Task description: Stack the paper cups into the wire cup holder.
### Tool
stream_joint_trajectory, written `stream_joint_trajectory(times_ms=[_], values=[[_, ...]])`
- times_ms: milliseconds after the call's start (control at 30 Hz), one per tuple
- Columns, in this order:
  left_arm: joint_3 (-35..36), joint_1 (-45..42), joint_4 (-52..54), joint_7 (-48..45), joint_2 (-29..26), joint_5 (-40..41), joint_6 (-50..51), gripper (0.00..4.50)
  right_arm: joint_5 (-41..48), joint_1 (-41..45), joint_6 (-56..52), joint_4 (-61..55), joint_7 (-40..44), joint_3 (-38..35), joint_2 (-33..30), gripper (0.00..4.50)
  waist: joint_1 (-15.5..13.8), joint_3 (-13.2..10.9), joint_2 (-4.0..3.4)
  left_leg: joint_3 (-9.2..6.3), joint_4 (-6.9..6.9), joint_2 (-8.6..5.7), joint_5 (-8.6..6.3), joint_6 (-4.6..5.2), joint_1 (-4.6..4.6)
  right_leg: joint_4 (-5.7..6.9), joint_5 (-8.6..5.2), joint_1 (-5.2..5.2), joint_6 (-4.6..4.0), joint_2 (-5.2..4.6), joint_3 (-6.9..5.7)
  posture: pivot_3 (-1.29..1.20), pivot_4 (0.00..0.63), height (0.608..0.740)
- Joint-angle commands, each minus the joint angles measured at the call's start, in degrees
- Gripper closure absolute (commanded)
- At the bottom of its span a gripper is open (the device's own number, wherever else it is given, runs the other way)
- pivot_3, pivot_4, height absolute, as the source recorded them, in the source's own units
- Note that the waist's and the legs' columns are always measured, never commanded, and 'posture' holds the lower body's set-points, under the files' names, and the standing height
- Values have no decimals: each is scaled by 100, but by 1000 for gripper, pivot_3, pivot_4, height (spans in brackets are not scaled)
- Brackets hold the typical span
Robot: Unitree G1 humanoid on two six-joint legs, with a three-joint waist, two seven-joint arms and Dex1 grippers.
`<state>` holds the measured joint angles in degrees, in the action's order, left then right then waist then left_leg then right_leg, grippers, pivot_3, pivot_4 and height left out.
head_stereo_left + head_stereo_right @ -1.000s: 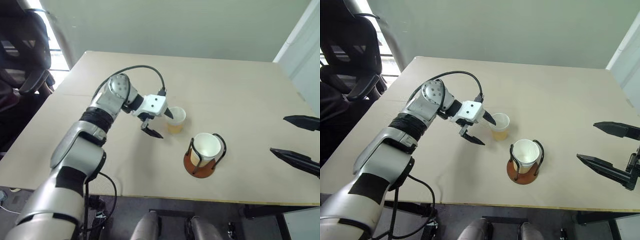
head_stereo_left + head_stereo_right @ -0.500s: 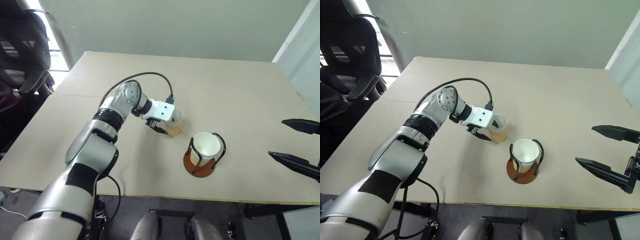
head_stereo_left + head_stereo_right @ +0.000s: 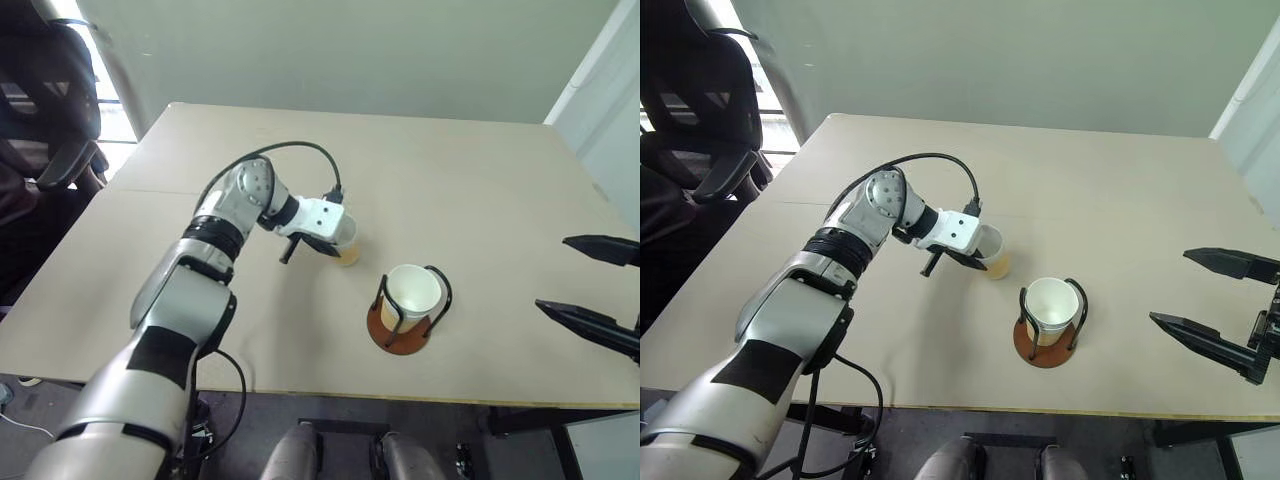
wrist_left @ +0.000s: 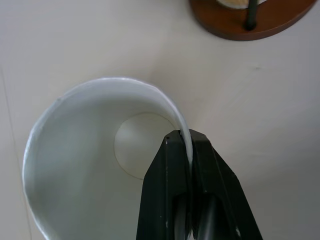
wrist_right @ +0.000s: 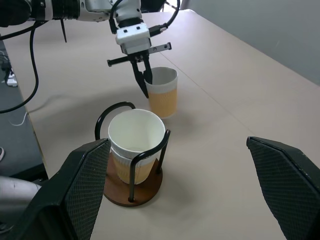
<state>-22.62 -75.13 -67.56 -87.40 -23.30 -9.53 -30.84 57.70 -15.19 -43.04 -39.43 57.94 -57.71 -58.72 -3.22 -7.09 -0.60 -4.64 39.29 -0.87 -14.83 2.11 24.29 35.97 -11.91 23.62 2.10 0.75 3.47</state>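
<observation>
Left claw (image 5: 145, 82) pinches the loose paper cup's (image 5: 163, 95) rim wall.

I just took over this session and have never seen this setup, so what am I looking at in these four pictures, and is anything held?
It is a two-armed humanoid robot at a tan table. Two pictures come from its head, looking down; the other two come from cameras on each wrist. The left pincer is shut on the rim of a loose cup; the left wrist picture shows its fingers pinching the cup's wall, one inside and one outside. Beside it stands the wire holder, with stacked cups already in it. The right pincer hangs open and empty off to the right.
</observation>
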Motion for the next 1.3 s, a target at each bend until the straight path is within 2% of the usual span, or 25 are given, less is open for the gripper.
stream_joint_trajectory(times_ms=[33, 167, 233, 300, 400, 767, 1300], values=[[248, -189, 461, -465, -136, 679, 310, 4474, 59, 23, 35, -9, 32, -114, -26, 0, 0, 0, 0, 1, 0, 0, 0, 0, 0, 0, 0, 0, 0, 0, 0, 0, 150, 740], [-502, 46, 3173, -510, -947, 3068, 1989, 4474, 107, -50, 15, -97, 5, -126, 46, 0, 10, -4, 7, 5, 0, 2, 2, 1, 11, -1, 3, 10, 5, 0, 0, 0, 150, 740], [-625, 28, 3909, -510, -1207, 3666, 2480, 4474, 118, -48, 13, -86, -3, -132, 31, 0, 10, 2, -2, 14, 1, 3, 10, -14, 14, 0, 5, 12, 8, 0, -1, 0, 150, 740], [-704, 16, 4337, -510, -1328, 3917, 2702, 4474, 109, -41, 14, -68, -12, -131, 11, 0, 9, 5, -6, 17, 0, 0, 10, -15, -2, -4, 1, -5, 13, -6, 2, 0, 150, 740], [-944, 29, 4665, -510, -1334, 3882, 2937, 4474, 113, 3, 5, -49, -40, -123, -36, 0, 9, 4, -7, 22, 2, 0, -12, 21, -21, -4, -2, -19, 10, -11, 6, 0, 150, 740], [-1174, 46, 4981, -510, -802, 3803, 3379, 4474, 82, -16, 16, -95, -68, -106, -12, 0, 21, 3, -8, 23, 34, 4, -10, 17, -22, 5, 10, -20, -4, -10, 5, 0, 150, 740], [-1613, 208, 4725, -510, -764, 3233, 2962, 4474, 80, -83, 50, -176, -143, -93, 64, 0, 22, 2, -9, 24, 35, 4, -18, 18, -19, 1, 11, -20, -3, -10, 6, 0, 150, 740]])
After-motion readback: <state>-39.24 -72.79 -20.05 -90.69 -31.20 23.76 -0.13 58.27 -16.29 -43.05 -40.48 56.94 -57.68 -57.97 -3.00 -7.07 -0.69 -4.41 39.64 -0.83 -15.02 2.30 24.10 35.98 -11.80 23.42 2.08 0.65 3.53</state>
